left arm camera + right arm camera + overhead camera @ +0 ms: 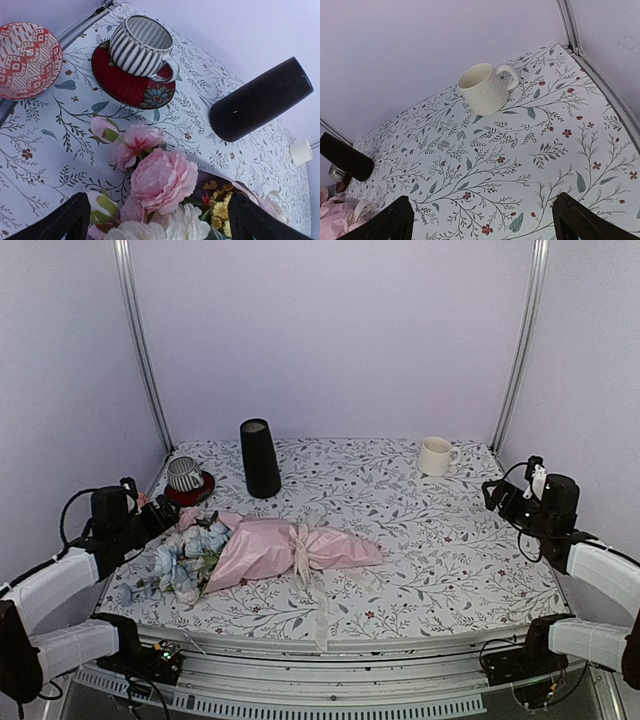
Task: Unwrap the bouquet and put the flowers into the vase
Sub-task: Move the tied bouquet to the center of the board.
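Note:
The bouquet [270, 548] lies flat on the table's left half, wrapped in pink paper and tied with a cream ribbon [303, 545]. Its flowers [190, 555] point left; pink and white blooms [162, 180] show at the bottom middle of the left wrist view. The black vase [260, 458] stands upright behind it and shows too in the left wrist view [260, 105]. My left gripper [160, 522] hovers just left of the blooms, open, its fingers [70, 220] in the air, clear of them. At the right edge my right gripper [500, 496] is open over bare cloth [480, 220].
A striped cup [184, 473] sits on a red saucer [125, 87] at the back left, with a red patterned bowl [27, 57] beside it. A cream mug [436, 455] stands at the back right. Metal frame posts [140, 340] rise at the corners.

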Controlling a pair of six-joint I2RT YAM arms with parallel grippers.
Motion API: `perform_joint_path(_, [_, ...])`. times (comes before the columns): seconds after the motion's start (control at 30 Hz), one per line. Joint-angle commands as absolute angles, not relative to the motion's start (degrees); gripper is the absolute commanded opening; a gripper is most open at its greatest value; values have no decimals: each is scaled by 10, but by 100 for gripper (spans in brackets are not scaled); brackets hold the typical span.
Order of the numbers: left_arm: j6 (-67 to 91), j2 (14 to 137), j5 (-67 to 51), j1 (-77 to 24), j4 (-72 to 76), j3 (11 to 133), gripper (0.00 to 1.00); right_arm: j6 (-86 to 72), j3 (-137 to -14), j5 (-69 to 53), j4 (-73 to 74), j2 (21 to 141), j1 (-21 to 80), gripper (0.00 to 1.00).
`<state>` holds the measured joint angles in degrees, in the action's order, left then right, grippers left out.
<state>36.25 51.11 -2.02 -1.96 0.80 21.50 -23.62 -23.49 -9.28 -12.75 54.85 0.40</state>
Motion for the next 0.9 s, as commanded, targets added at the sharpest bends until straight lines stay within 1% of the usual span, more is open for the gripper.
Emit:
perform_joint_path(0.0, [359, 513, -19, -19, -11, 234, 98, -279, -242, -59, -91, 562, 4, 99])
perform_joint_path(0.07, [362, 507, -29, -19, -14, 236, 98, -276, -260, -60, -70, 575, 4, 99])
perform_joint_path(0.13, [361, 500, -52, -19, -12, 236, 98, -262, -272, -89, -66, 593, 4, 99])
perform_joint_path(0.23, [346, 483, -102, -19, -2, 237, 98, -226, -291, -203, -82, 628, 5, 99])
perform_joint_path(0.33, [326, 471, -185, -19, 12, 244, 98, -212, -342, -324, -59, 696, 6, 99])
perform_joint_path(0.43, [322, 463, -238, -20, 12, 258, 98, -202, -379, -385, -53, 740, 26, 99])
perform_joint_path(0.67, [324, 453, -310, -36, 11, 280, 98, -159, -424, -343, -46, 780, 120, 99])
perform_joint_path(0.87, [322, 440, -307, -48, 8, 289, 98, -135, -454, -234, -45, 769, 224, 99])
